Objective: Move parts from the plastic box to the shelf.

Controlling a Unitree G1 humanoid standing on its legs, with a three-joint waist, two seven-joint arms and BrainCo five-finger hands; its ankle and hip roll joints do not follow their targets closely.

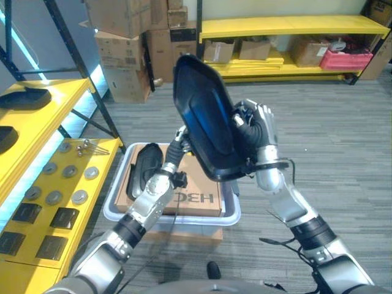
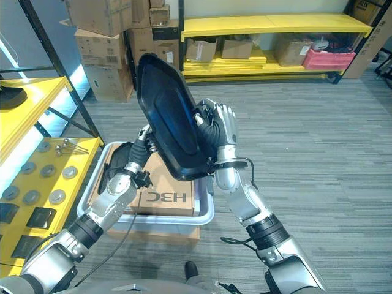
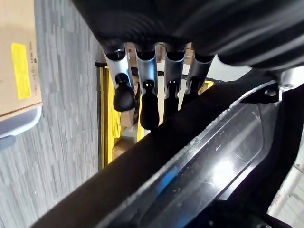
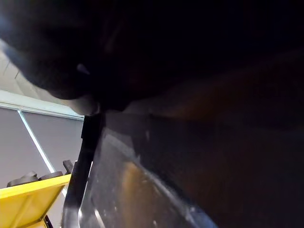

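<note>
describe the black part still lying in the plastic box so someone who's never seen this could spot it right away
Find the grey plastic box on a cardboard box beside the yellow shelf. At its shelf-side end, on top of the cardboard box inside, lies a black oval part. Unlike the larger black panel, it is in no hand.

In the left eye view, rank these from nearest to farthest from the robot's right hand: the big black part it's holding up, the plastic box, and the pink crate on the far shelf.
1. The big black part: against the right hand, raised above the box.
2. The plastic box: below the hand, on a cardboard box before the robot.
3. The pink crate: across the room, on the far yellow shelf, upper right.
</note>
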